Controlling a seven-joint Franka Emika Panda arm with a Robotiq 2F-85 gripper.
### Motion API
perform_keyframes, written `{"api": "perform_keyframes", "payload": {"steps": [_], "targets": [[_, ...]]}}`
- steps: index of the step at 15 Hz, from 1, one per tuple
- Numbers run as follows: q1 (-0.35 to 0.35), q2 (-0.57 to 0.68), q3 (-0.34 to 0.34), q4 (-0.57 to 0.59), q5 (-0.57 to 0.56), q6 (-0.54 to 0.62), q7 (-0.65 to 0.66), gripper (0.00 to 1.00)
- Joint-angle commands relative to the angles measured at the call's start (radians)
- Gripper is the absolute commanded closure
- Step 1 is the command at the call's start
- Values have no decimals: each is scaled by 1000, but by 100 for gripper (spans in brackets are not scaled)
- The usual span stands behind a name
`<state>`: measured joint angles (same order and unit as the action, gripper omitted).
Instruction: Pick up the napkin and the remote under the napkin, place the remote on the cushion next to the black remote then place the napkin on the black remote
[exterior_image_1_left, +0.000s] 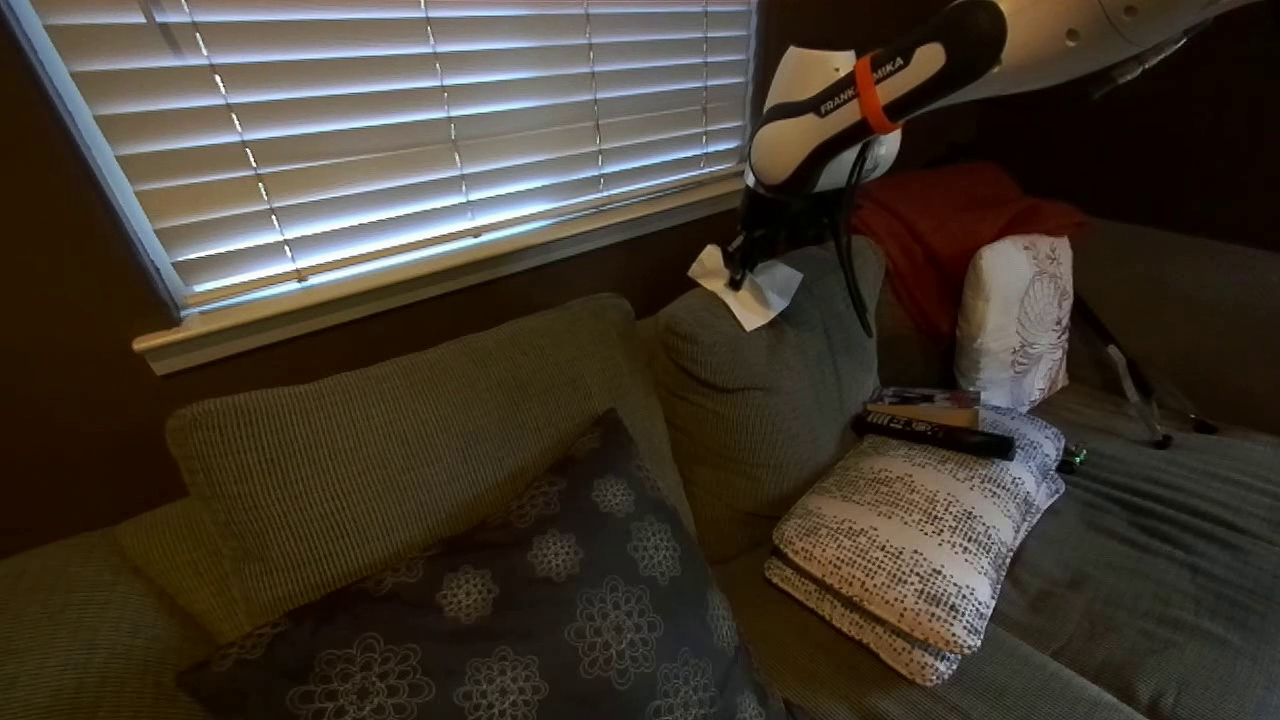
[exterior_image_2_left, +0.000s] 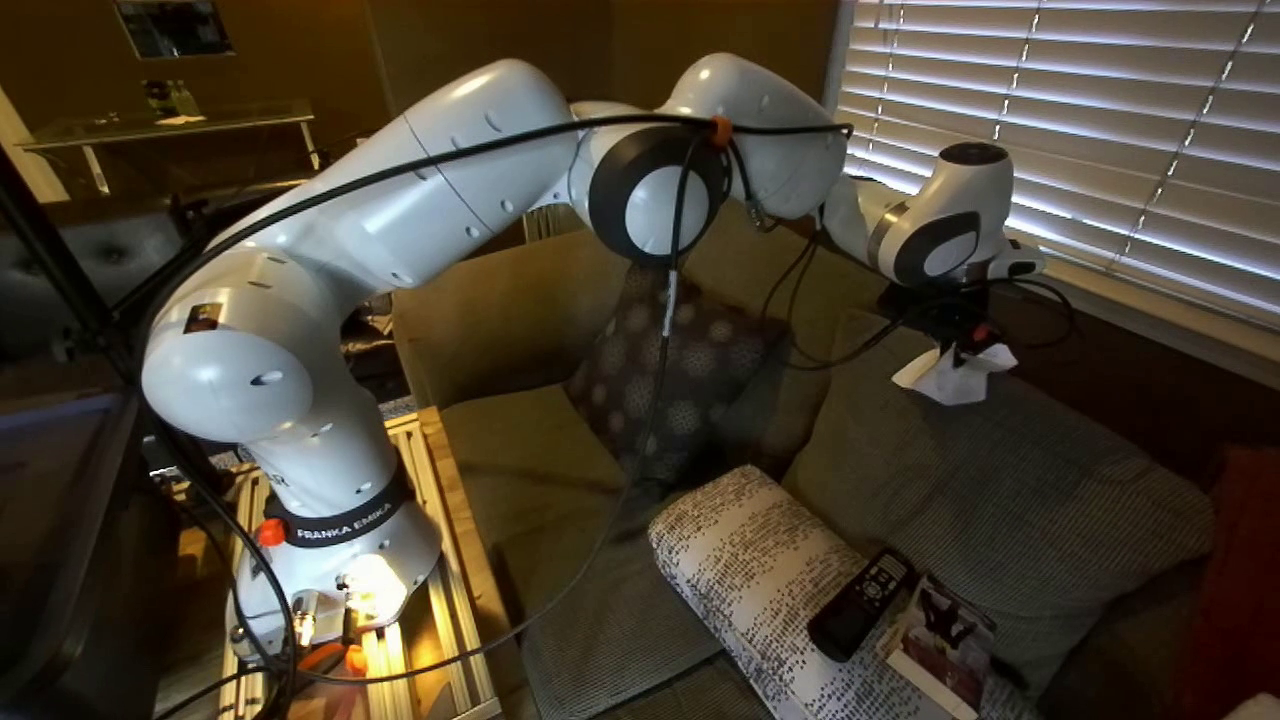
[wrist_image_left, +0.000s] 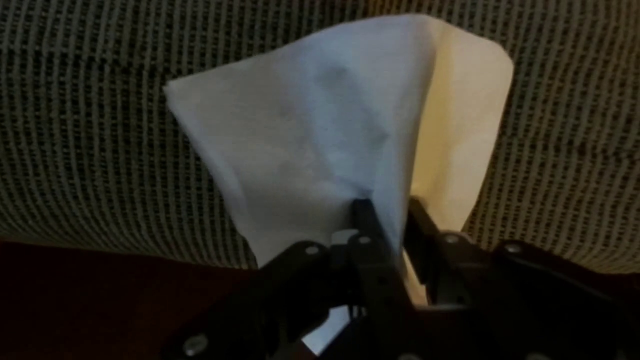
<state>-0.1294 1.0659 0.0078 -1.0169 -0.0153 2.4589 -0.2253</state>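
At the left of an exterior view leans the dark grey floral pillow (exterior_image_1_left: 550, 600). Right of it, your gripper (exterior_image_1_left: 738, 282) is opening around the napkin (exterior_image_1_left: 757, 303), whose corners flare out on either side; it is at the top of the sofa's ribbed back cushion (exterior_image_1_left: 760, 420), contact unclear. Further right and lower, well apart from the napkin, the black remote (exterior_image_1_left: 938, 437) rests on the black-speckled cushion (exterior_image_1_left: 890, 540).

remote (exterior_image_2_left: 860, 605): on cushion (exterior_image_2_left: 745, 550) | unidentified item (exterior_image_2_left: 942, 642): beside remote | napkin (exterior_image_2_left: 948, 382): between opening fingers (wrist_image_left: 389, 206), over sofa backrest (exterior_image_2_left: 985, 485)
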Motion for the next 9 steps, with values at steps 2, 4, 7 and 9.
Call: {"api": "perform_keyframes", "payload": {"steps": [2,4,7,9], "targets": [[12,30,-16,50,-18,-26,13,40],[13,31,-18,50,-19,-27,13,26],[16,31,-22,48,-21,-29,15,5],[16,30,-24,46,-22,-33,14,0]]}}
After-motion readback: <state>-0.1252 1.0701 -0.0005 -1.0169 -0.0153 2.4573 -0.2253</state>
